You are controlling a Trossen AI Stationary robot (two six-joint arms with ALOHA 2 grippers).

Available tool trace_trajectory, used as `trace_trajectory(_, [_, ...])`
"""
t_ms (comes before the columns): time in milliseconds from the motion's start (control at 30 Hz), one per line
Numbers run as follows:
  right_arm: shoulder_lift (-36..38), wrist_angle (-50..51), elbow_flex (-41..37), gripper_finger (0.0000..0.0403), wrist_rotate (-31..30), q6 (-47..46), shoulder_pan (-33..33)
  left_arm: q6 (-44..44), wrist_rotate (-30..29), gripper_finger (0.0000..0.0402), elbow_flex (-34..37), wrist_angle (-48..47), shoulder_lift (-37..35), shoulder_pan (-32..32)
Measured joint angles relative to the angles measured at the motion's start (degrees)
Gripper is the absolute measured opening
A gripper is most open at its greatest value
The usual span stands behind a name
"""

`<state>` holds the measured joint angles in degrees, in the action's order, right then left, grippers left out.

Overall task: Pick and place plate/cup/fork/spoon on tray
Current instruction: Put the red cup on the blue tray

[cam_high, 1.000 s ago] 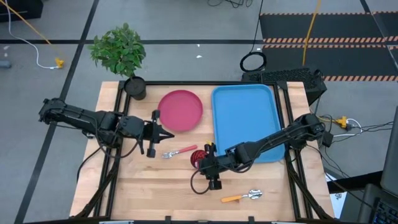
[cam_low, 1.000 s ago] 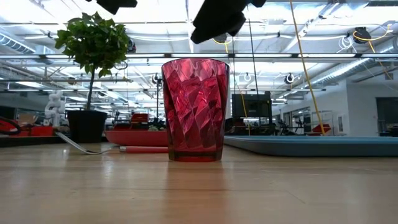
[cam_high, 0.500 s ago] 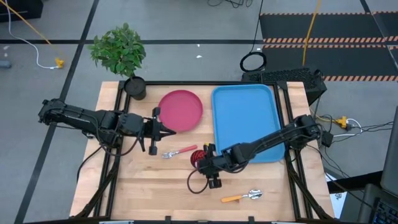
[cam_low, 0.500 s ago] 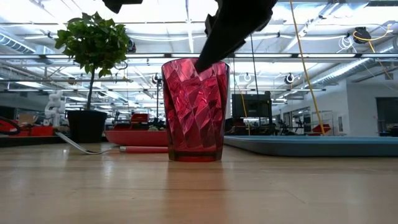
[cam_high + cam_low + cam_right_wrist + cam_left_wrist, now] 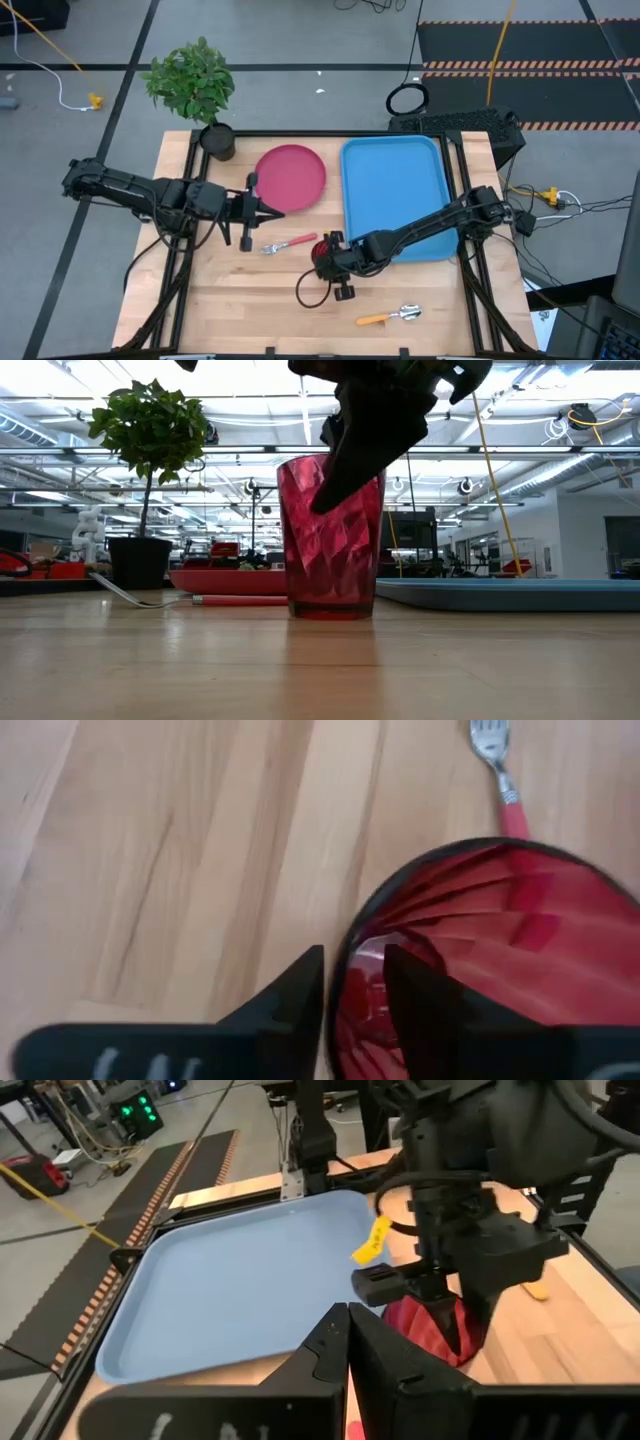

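Observation:
The dark red cup [image 5: 330, 540] stands upright on its base on the wood table, between the red-handled fork [image 5: 290, 243] and the blue tray [image 5: 393, 190]. My right gripper [image 5: 322, 255] is over the cup and closing on its rim; the wrist view [image 5: 355, 990] shows this. The pink-red plate [image 5: 291, 178] lies flat on the table left of the tray. My left gripper [image 5: 268, 212] is shut and empty, just off the plate's near edge. An orange-handled spoon [image 5: 392, 315] lies near the table's near edge. My right gripper has the cup's rim [image 5: 350, 960] between its fingers, one finger [image 5: 420, 1005] inside the cup and one [image 5: 290, 995] outside. The fingers come from above, slanting down from the table's right. The cup stays upright with its base [image 5: 330, 612] on the table.
A black plant pot [image 5: 217, 140] with a green plant stands at the table's far left corner. The tray's inside is bare. Bare wood lies along the near edge left of the spoon. The fork lies close to the cup's left.
My right gripper has come down and toward the table's left edge, onto the cup, one finger going inside the rim. The cup has slid a little toward the table's right, still upright on the table.

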<state>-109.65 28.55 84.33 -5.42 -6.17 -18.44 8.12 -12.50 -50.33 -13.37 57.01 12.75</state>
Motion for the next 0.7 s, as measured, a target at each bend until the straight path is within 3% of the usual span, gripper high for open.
trace_trajectory(200, [0.09, 1.02, 0.03, 0.0011, 1.12, 0.31, 0.11, 0.41, 0.01, 0.0010, 0.00, 0.00, 0.00, 0.13])
trace_trajectory(700, [2.61, 1.93, -0.07, 0.0004, 0.95, -0.66, 0.37, 1.05, 0.01, 0.0010, 0.00, -0.09, 0.00, 0.13])
